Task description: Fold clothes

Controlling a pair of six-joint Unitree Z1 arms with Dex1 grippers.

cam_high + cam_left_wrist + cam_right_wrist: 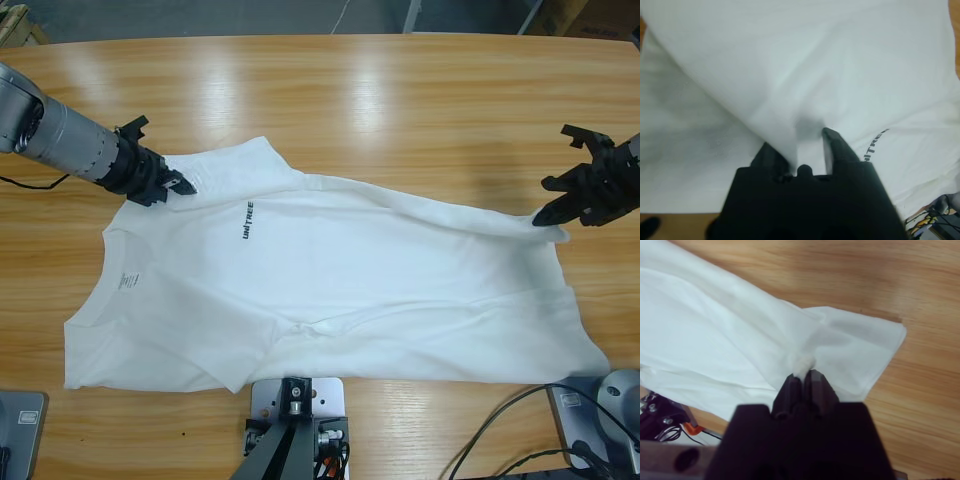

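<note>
The white T-shirt point(330, 290) lies spread on the wooden table point(400, 90), neck to the left and hem to the right, with black chest lettering point(245, 221) and a small neck label point(127, 279) showing. Its upper sleeve is folded in over the chest. My left gripper point(185, 186) comes in from the left edge and is shut on that folded shoulder cloth; in the left wrist view the cloth point(790, 75) runs between the jaws point(807, 135) and covers one. My right gripper point(548, 215) is shut on the upper hem corner, and the right wrist view shows a pinch of cloth point(802, 361) at the tips point(802, 372).
Bare wood surrounds the shirt on the far side and to the right point(890, 285). The table's far edge point(300, 38) runs along the top of the high view. A thin black cable point(30, 182) trails under the left arm, and more cables point(500, 440) lie at the near right.
</note>
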